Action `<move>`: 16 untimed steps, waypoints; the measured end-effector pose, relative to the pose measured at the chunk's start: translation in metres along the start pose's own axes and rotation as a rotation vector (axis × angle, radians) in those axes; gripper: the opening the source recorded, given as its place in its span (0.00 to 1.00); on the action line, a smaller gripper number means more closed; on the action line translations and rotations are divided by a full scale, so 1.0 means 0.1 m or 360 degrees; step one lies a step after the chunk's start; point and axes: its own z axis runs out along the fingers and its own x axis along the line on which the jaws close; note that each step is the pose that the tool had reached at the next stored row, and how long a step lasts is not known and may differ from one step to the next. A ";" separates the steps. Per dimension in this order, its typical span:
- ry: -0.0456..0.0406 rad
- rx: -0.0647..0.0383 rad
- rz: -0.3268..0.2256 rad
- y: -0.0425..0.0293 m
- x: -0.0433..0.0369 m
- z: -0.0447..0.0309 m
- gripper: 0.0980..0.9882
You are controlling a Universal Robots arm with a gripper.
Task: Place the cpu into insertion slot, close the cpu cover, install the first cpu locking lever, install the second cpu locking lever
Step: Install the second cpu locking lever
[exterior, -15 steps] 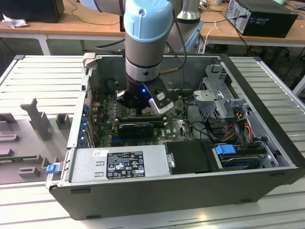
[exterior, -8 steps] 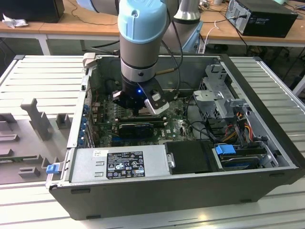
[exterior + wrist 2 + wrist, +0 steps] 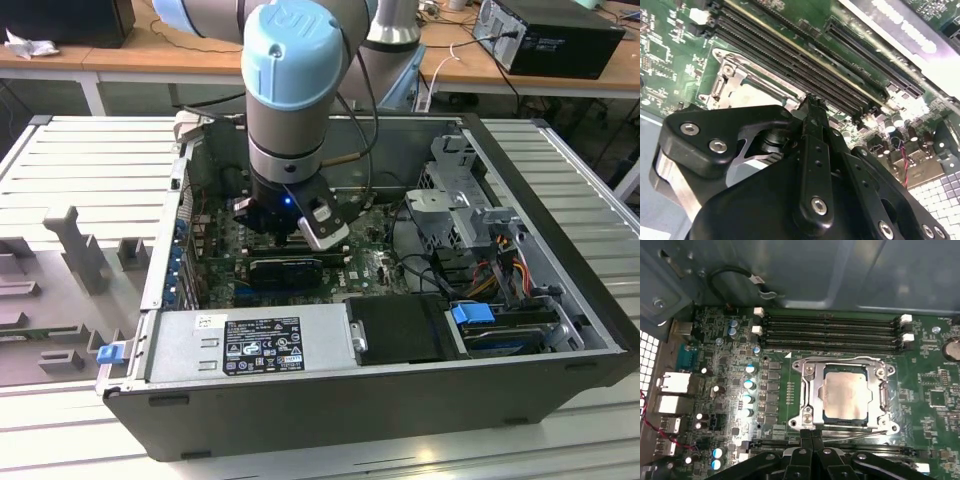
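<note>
Gripper (image 3: 811, 437) fingers pressed together, empty, at cpu cover (image 3: 810, 390) edge; cpu (image 3: 844, 395) seated beneath, computer case (image 3: 330, 400) on slatted table (image 3: 90, 150).

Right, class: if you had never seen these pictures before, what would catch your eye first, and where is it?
First the big robot arm with its pale blue cap, reaching down into the open computer case in the exterior view. Then, in the first wrist view, the pale square cpu sitting in its socket with the silvery cpu cover closed around it on the green circuit board. The gripper, fingers together, sits at the cover's near edge.
</note>
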 end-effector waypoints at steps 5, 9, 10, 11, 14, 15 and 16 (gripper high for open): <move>0.0000 -0.0004 0.0000 -0.015 0.059 0.035 0.01; -0.0001 -0.0012 0.0000 -0.031 0.064 0.089 0.01; -0.0001 -0.0024 0.0000 -0.035 0.066 0.103 0.01; -0.0002 -0.0033 0.0000 -0.037 0.066 0.114 0.01; -0.0002 -0.0046 -0.0001 -0.045 0.067 0.142 0.01; -0.0002 -0.0056 -0.0001 -0.050 0.067 0.154 0.01; -0.0003 -0.0071 -0.0001 -0.051 0.067 0.163 0.01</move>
